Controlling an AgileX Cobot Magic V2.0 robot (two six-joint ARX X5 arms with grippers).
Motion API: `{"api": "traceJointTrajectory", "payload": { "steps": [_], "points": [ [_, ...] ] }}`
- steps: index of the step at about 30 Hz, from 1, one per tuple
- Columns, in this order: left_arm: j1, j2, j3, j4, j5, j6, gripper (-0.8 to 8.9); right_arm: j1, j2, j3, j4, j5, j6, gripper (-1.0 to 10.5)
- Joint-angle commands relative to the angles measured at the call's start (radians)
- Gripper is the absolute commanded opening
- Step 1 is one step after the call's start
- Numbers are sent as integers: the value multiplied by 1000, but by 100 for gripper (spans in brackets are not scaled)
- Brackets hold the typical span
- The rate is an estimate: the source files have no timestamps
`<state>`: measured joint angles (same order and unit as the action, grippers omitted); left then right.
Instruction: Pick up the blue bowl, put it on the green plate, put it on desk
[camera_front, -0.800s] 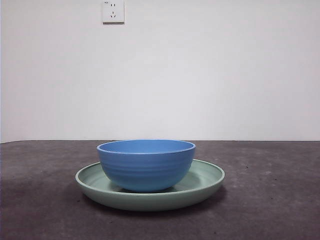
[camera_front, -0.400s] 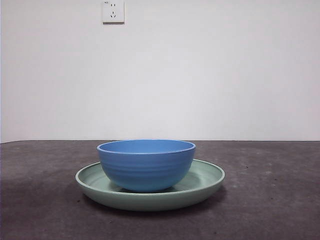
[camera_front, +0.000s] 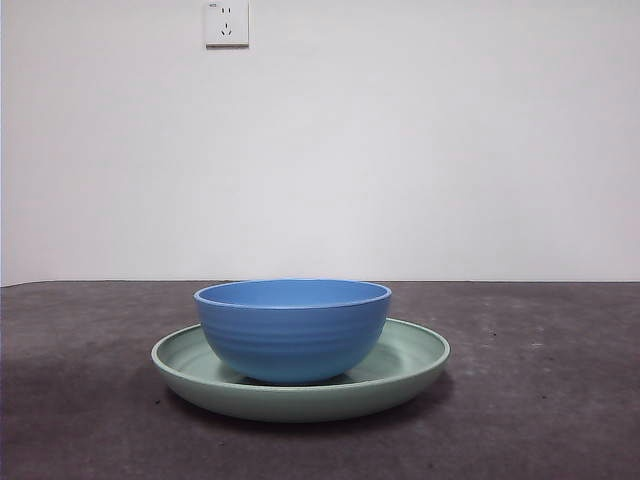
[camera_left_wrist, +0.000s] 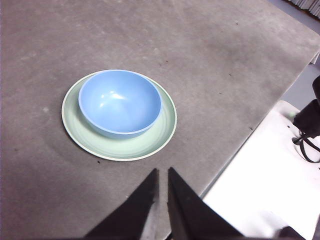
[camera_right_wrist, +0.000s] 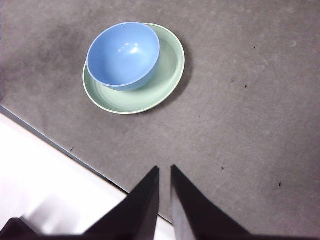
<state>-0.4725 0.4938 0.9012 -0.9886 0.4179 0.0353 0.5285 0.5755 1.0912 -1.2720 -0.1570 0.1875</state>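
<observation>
i see the bowl (camera_front: 292, 330) sitting inside the plate (camera_front: 415, 360), upright, a little off the plate's middle, and the plate lies flat on the desk (camera_front: 540, 400). in the wrist views the bowl sits nearer one side of the rim, so a wide strip of green is free on the other side.

the left gripper (camera_left_wrist: 162, 172) hangs high above the desk edge, well apart from the dishes. its jaws are almost together, only a thin slit between them, and they hold nothing. the right gripper (camera_right_wrist: 165, 170) is the same: high up, near the desk edge, jaws nearly pressed together, empty. in the front view no arm is visible.

my judgement is that the bowl-on-plate step is done, and there is nothing left to bring down to the desk.

what can go wrong from here, i think: a gripper must open before it comes down, otherwise the closed tips hit the bowl rim and push it. the bowl wall is smooth and curved, so a pinch on the rim may slip or tilt it. also the plate is glossy inside and light, so if the bowl is dragged and not lifted straight, the plate can slide along or tip at its rim.
</observation>
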Motion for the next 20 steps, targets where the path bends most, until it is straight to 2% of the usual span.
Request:
{"api": "traceJointTrajectory", "payload": {
  "steps": [1,3,5,8,12,13,15,20],
  "points": [
    [29,-16,-17,39,2,-2,27,6,3,8,8,1,3,33],
    [69,-35,-53,85,2,8,27,6,3,8,8,1,3,33],
    [119,-61,-113,193,1,6,27,6,3,8,8,1,3,33],
    [205,-111,-255,459,1,4,27,6,3,8,8,1,3,33],
    [330,-177,-494,893,-13,-55,27,6,3,8,8,1,3,33],
    [360,-191,-538,961,-32,-72,27,6,3,8,8,1,3,33],
    [424,-229,-617,1037,-76,-105,27,6,3,8,8,1,3,33],
    [494,-307,-723,1027,-237,-119,27,6,3,8,8,1,3,33]
  ]
}}
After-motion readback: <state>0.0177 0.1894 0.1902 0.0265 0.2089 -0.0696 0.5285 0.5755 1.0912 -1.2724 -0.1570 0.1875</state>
